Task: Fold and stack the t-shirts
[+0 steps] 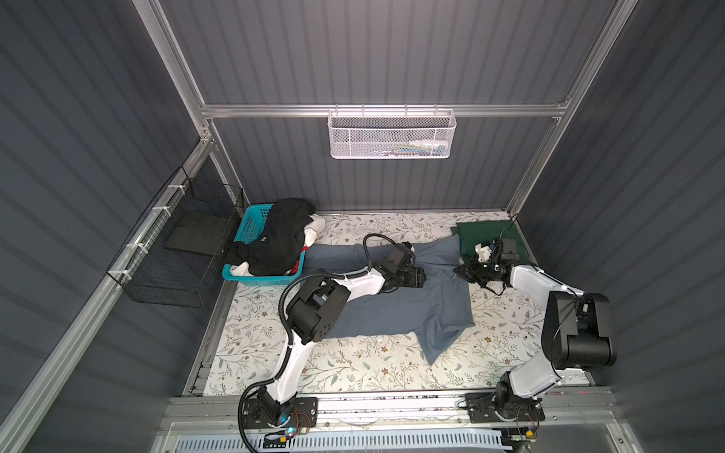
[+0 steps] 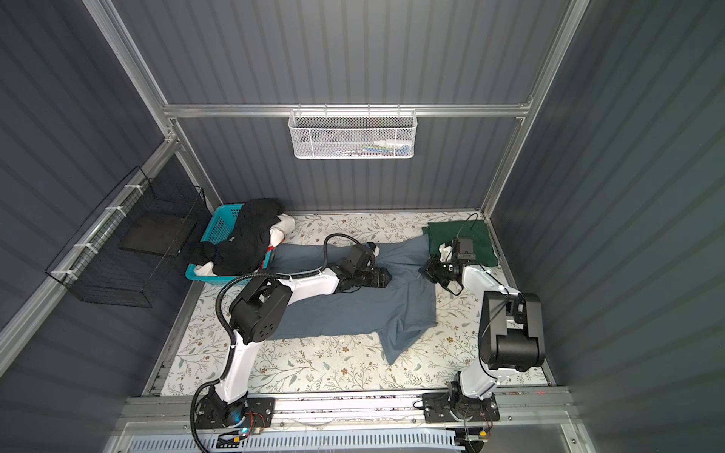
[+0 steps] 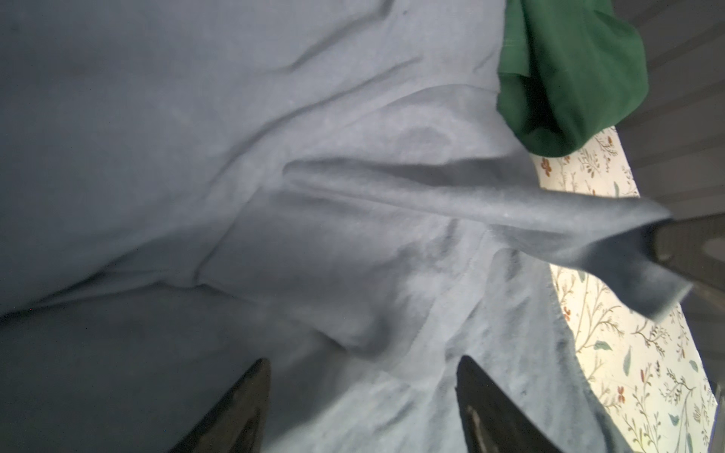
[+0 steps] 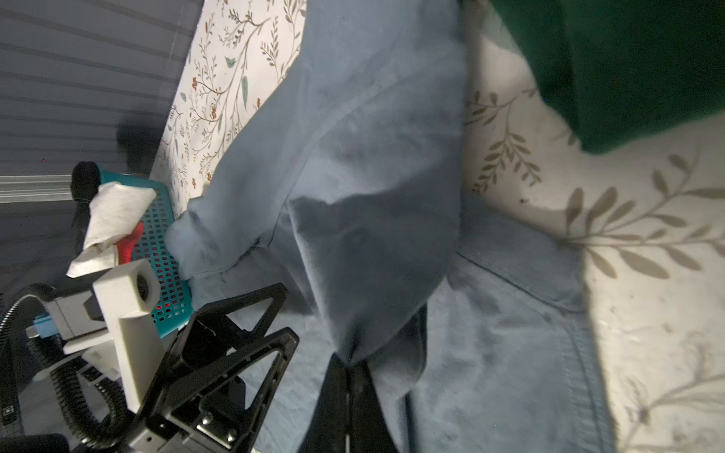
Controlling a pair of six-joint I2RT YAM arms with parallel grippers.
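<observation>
We seem to be flattening the blue shirt [image 1: 412,310]: right end effector [image 4: 349,359] pinches a fold, left end effector [image 3: 363,396] gapes over it (empty). Next, left grips; both pull taut.

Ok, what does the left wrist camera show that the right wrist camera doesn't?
Left wrist only: the full length of the ridge raised in the blue-grey shirt, running to the right pincer. Right wrist only: the turquoise basket with white cloth and red cloth spilling over it. Both: that shirt, the green shirt, the floral table cover, the open left pincer and the right pincer shut on the shirt.
</observation>
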